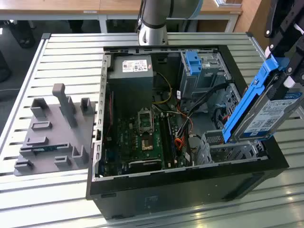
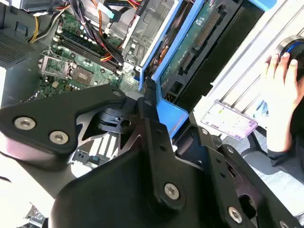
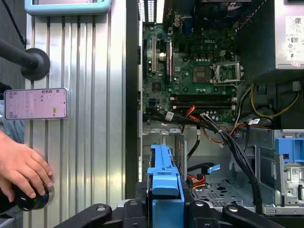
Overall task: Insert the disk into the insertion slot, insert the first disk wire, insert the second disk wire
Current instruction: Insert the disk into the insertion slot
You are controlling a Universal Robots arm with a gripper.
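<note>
The disk (image 1: 270, 111), a silver drive with a white-and-blue label in a bright blue carrier (image 1: 247, 102), hangs tilted over the open computer case at the exterior view's right. My gripper (image 1: 283, 61) is shut on its upper end. The disk's lower end sits just above the insertion slot (image 1: 232, 148), a low silver perforated cage. In the first wrist view the blue carrier (image 3: 164, 183) stands between my black fingers (image 3: 194, 209), beside the cage floor (image 3: 223, 187). The second wrist view shows the drive's green underside (image 2: 190, 52). Orange and black wires (image 1: 183, 129) lie loose by the cage.
A taller grey cage with a blue latch (image 1: 197, 69) stands behind the slot, with the motherboard (image 1: 142, 137) and power supply (image 1: 130, 76) toward the exterior view's left. A grey fixture plate (image 1: 54, 133) lies on the slatted table. A person's hand (image 3: 21, 166) rests on a black knob.
</note>
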